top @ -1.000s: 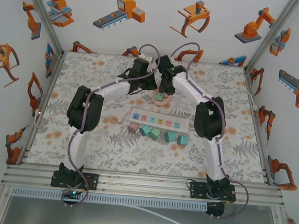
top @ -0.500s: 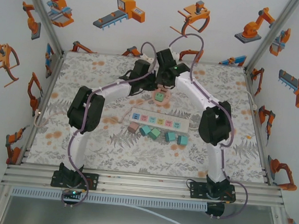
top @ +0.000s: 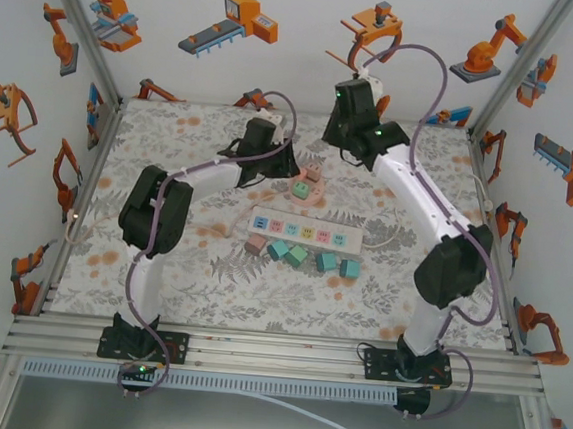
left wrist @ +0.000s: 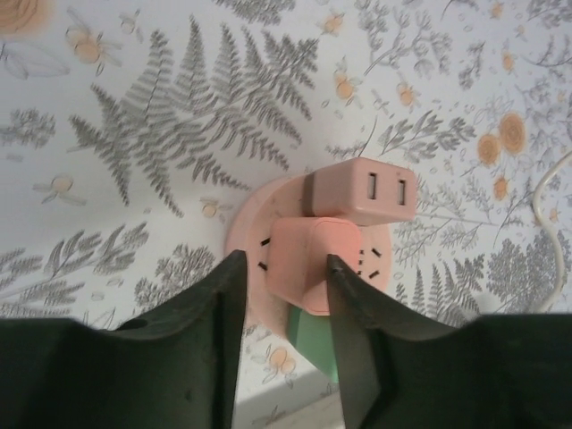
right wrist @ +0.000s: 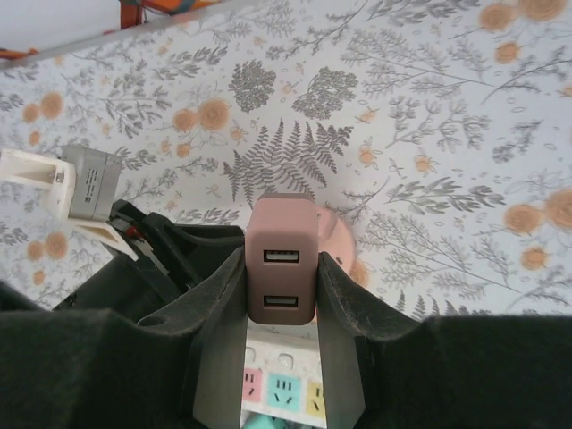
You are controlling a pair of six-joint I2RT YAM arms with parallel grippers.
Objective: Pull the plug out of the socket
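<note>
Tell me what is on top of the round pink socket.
On the socket: a pink cube plug in the middle, a pink two-slot adapter at one edge, a green plug at another. Holes beneath them are covered.

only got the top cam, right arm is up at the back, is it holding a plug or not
Observer: Yes. The right wrist view has a pink two-port USB plug clamped between the right gripper jaws, lifted above the table.
Operator: ok whats on the socket
Observer: In the left wrist view the round pink socket carries a pink cube plug, a pink two-slot plug and a green plug.
Operator: left jaws on anything
Observer: The left gripper jaws stand apart on either side of the pink cube plug. I cannot tell whether they touch it.
</note>
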